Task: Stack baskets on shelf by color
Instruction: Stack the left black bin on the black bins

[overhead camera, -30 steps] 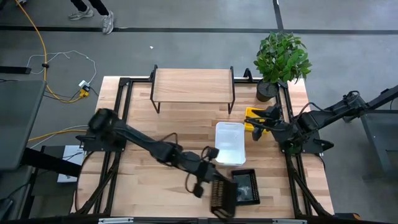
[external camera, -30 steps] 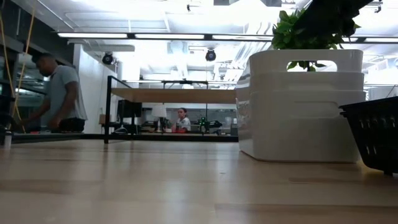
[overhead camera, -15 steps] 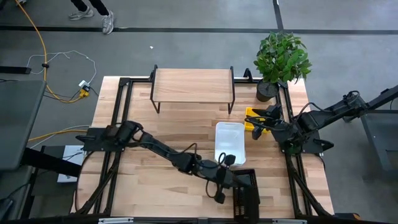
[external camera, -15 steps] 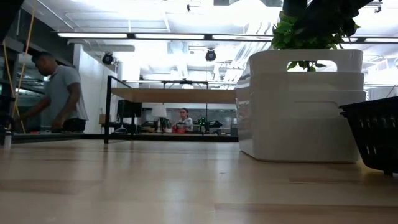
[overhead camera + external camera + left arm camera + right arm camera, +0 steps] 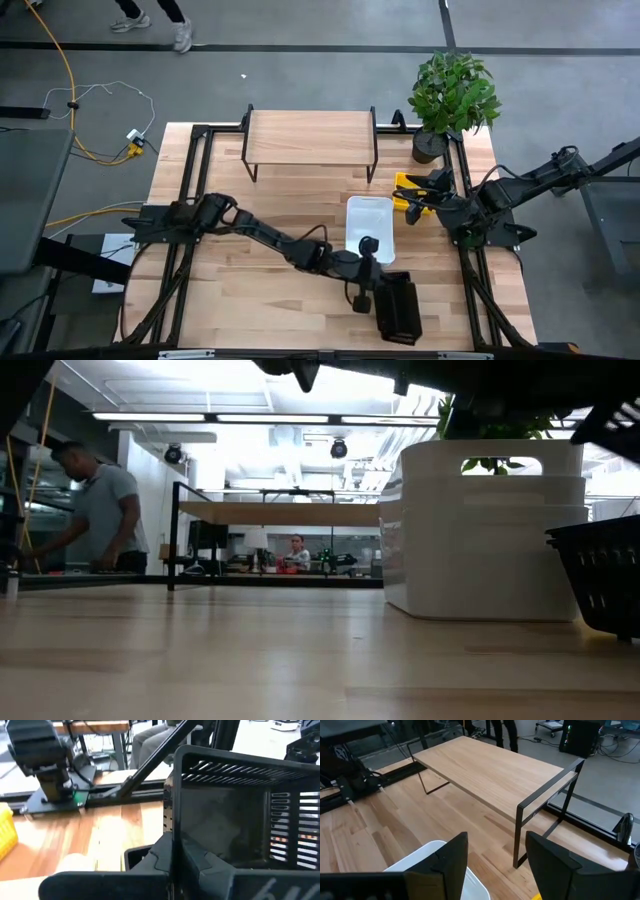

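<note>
The left end effector [image 5: 372,297] is gripping the black basket's [image 5: 397,309] wall at the desk's near edge, so the shelf [image 5: 310,134] is lying straight across at the far side. The right end effector [image 5: 418,196] (fingers spread, empty) is waiting nearer it.

Overhead looks down; low, level; both share shelf [image 5: 310,132].

Two dark jointed arms, black cabling, blocky matte-black claw fingers [image 5: 451,857].
</note>
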You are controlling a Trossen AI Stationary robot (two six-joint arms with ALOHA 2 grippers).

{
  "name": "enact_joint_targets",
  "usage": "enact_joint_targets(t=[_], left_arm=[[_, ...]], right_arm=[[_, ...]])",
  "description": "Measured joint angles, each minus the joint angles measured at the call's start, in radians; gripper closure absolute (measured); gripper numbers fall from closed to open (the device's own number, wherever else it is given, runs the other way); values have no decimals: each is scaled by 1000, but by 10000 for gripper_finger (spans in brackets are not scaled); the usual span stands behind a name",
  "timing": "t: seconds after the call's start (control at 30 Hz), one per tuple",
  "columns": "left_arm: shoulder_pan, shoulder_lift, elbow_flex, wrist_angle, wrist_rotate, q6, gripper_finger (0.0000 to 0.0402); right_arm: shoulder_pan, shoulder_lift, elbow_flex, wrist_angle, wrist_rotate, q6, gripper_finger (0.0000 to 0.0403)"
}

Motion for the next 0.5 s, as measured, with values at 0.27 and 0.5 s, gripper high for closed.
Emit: enact_joint_targets(t=[0.27, 0.5], left_arm=[[6, -2, 0, -95, 6, -54, 401], [6, -2, 0, -164, -4, -75, 401]], right_arm=[[0, 0, 0, 0, -1, 0, 217], [0, 0, 0, -4, -3, 0, 217]])
